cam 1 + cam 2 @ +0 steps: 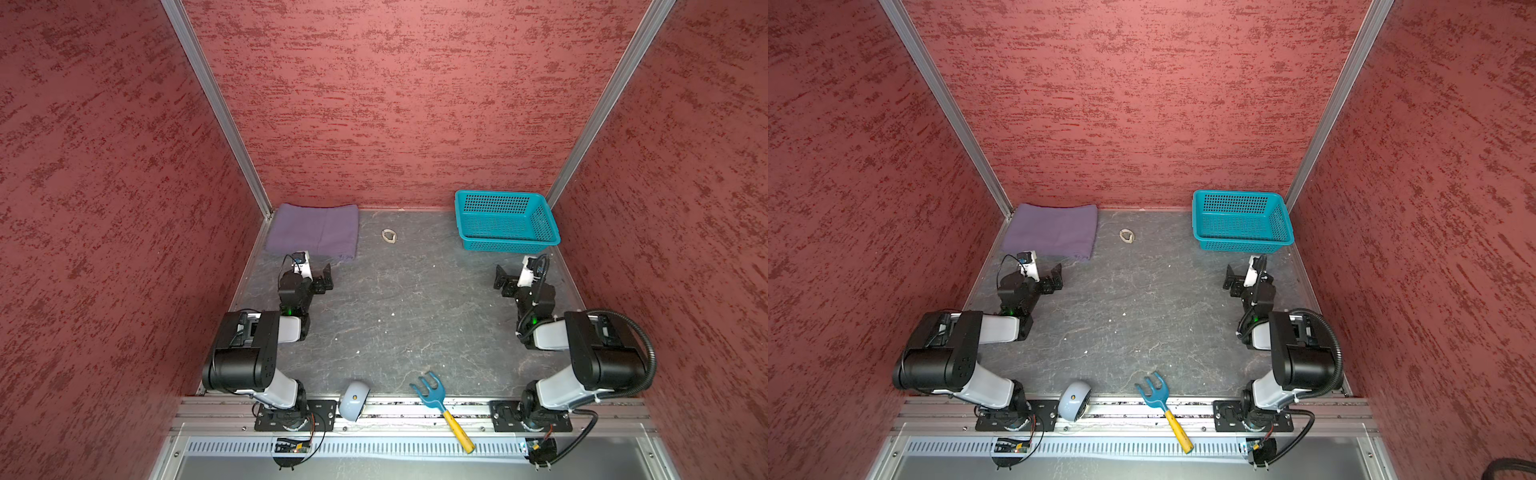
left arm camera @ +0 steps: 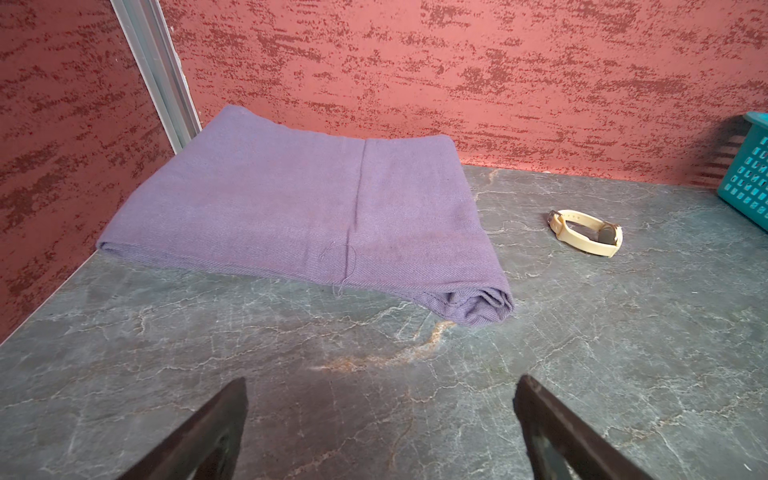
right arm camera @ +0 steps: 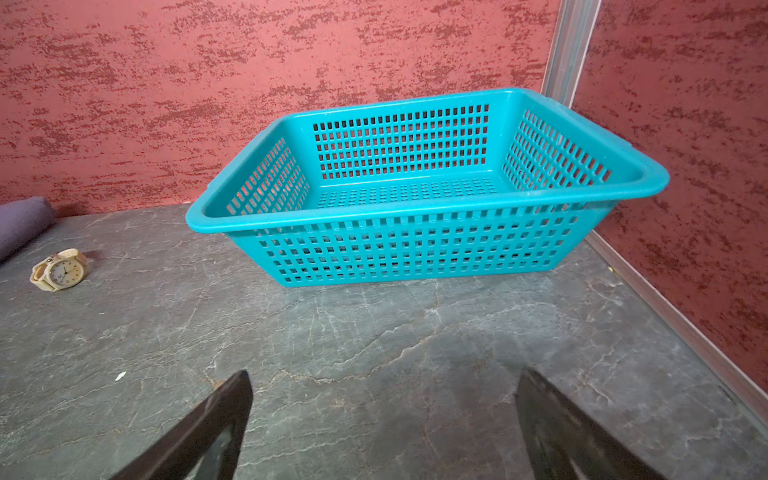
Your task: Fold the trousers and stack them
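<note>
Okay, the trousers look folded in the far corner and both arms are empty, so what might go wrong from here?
1. A loose thread hangs off the trousers at their near edge; the open left jaws might snag it and pull the fold apart.
2. The watch lies apart from the trousers but close beside them; a sideways sweep could knock it.

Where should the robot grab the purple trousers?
Probably the rolled corner of the trousers, the one nearest the open left gripper, coming in from the front. The layers bunch thickly there, and the walls block the far and left sides.
</note>
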Robot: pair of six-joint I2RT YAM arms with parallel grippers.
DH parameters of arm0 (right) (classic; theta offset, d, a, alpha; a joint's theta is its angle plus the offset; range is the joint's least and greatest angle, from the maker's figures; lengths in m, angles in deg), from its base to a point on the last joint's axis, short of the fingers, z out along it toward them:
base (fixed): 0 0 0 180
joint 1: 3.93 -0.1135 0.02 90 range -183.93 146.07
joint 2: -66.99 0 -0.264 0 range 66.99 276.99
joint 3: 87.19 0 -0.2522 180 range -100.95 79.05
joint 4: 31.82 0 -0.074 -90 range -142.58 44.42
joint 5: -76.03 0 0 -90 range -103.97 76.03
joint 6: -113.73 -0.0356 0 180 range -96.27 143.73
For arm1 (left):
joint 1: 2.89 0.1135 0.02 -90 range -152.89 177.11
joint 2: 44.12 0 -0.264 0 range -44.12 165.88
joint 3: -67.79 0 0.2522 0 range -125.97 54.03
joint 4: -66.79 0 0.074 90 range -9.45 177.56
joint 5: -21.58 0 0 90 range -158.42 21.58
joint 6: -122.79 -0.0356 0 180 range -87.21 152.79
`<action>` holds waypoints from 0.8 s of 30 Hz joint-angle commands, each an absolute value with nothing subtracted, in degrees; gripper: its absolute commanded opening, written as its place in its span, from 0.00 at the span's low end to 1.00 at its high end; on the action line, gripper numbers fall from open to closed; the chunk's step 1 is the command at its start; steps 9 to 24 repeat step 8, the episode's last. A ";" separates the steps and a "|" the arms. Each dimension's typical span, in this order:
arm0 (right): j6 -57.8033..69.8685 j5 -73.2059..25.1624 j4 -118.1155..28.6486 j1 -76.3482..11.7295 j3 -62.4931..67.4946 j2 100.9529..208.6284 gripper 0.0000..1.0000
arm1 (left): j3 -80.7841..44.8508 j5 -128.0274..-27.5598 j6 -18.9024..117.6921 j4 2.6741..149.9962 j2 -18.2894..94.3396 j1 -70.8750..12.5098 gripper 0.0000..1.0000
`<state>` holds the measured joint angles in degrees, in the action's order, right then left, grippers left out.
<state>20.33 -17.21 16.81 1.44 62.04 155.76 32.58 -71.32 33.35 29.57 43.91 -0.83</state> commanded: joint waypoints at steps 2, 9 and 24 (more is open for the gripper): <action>21.94 -18.14 17.49 1.40 61.55 155.50 0.99 | 32.15 -71.27 32.45 29.75 43.78 -0.82 0.99; 21.80 -18.16 18.93 1.35 62.52 155.09 0.99 | 32.15 -71.42 32.60 29.75 43.80 -0.74 0.99; 21.80 -18.16 18.93 1.35 62.52 155.09 0.99 | 32.15 -71.42 32.60 29.75 43.80 -0.74 0.99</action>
